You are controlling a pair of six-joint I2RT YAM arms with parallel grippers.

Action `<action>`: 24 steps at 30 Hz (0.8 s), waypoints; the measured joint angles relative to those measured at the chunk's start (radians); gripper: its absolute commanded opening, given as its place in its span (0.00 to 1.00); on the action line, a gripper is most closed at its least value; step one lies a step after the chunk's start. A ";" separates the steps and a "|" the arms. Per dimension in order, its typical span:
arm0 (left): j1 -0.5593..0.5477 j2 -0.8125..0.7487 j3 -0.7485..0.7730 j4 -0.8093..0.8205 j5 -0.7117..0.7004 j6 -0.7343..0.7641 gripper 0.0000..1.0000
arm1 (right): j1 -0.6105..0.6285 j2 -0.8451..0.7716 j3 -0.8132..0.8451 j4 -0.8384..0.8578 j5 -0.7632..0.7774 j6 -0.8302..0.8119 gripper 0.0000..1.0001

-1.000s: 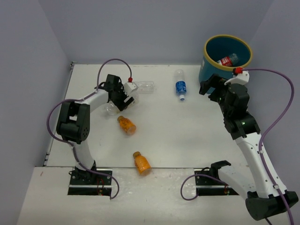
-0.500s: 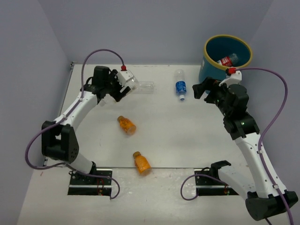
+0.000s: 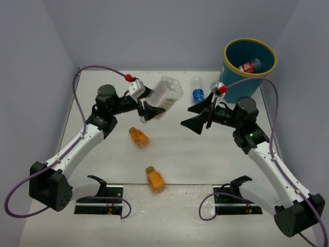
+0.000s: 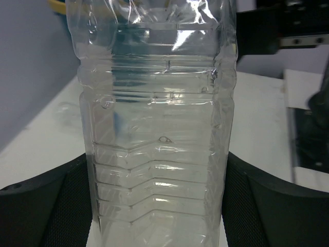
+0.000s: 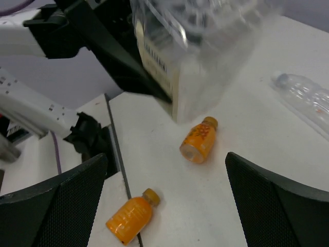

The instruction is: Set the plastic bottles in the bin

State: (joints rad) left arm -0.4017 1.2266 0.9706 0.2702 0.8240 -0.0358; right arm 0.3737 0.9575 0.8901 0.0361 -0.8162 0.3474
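Left pincer (image 3: 149, 109) clamped on clear plain bottle (image 3: 165, 95), held up off counter (image 3: 205, 154). Right pincer (image 3: 191, 117) gaped wide, empty, facing that bottle. Bin (image 3: 244, 54) sat far right, red-labelled bottle (image 3: 250, 66) inside. Near orange bottle (image 3: 154, 178), far orange bottle (image 3: 139, 137), blue-labelled bottle (image 3: 198, 92) lay on counter.

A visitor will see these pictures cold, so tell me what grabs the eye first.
First comes the clear bottle, held above the middle of the table in the left jaws, which are shut on it; it fills the left wrist view. Facing it, the right jaws gape wide open. At the far right stands the teal bin with a red-labelled bottle inside, and two orange bottles lie on the white table.
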 measured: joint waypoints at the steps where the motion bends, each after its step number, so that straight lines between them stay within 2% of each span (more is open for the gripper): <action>1: -0.059 0.004 -0.035 0.033 0.031 -0.043 0.39 | 0.020 0.018 0.000 0.017 -0.030 -0.017 0.99; 5: -0.180 0.014 -0.128 0.145 0.128 -0.173 0.38 | 0.038 0.055 -0.029 0.073 -0.115 -0.056 0.99; 11: -0.202 0.015 -0.184 0.317 0.177 -0.325 0.38 | 0.061 0.053 -0.051 0.138 -0.167 -0.077 0.99; 13: -0.216 0.016 -0.195 0.344 0.177 -0.355 0.34 | 0.068 0.043 -0.063 0.159 -0.183 -0.078 0.99; 16: -0.235 0.019 -0.199 0.363 0.176 -0.380 0.35 | 0.088 0.032 -0.077 0.191 -0.194 -0.077 0.98; 17: -0.240 0.021 -0.199 0.363 0.174 -0.388 0.38 | 0.097 0.030 -0.083 0.202 -0.190 -0.075 0.95; 18: -0.243 0.023 -0.199 0.363 0.170 -0.392 0.42 | 0.106 0.028 -0.090 0.213 -0.183 -0.071 0.87; 21: -0.248 0.025 -0.194 0.345 0.153 -0.386 0.53 | 0.124 0.018 -0.104 0.233 -0.145 -0.050 0.45; 23: -0.250 0.025 -0.180 0.317 0.147 -0.377 0.64 | 0.127 0.011 -0.105 0.233 -0.113 -0.041 0.29; 24: -0.250 0.025 -0.171 0.302 0.149 -0.371 0.72 | 0.130 0.007 -0.106 0.233 -0.099 -0.036 0.27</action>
State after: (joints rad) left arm -0.6514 1.2521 0.7997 0.5723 0.9727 -0.4070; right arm 0.5034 0.9644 0.7846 0.2693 -0.9150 0.3118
